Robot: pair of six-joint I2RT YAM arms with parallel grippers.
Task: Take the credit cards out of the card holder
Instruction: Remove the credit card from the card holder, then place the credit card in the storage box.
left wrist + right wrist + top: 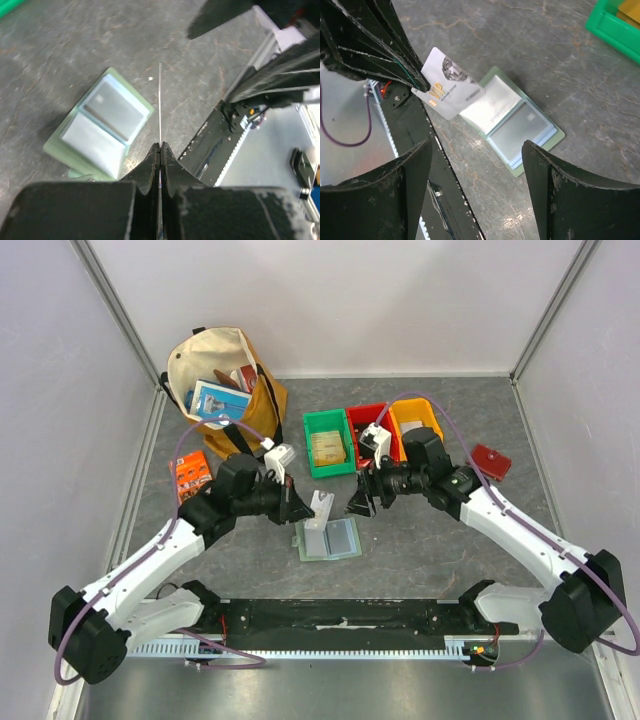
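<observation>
The sage-green card holder (327,538) lies open on the grey table between the arms, its blue-green pockets up; it also shows in the left wrist view (100,125) and the right wrist view (517,125). My left gripper (297,506) is shut on a white credit card (320,504), held above the holder. The card appears edge-on in the left wrist view (160,100) and face-on, marked VIP, in the right wrist view (447,85). Another card sits in the holder's right pocket (520,129). My right gripper (357,498) is open and empty, just right of the held card.
Green (327,442), red (366,430) and yellow (416,418) bins stand behind the holder. A canvas bag (225,385) with items stands at back left, an orange packet (192,478) beside the left arm, a small red wallet (491,461) at right.
</observation>
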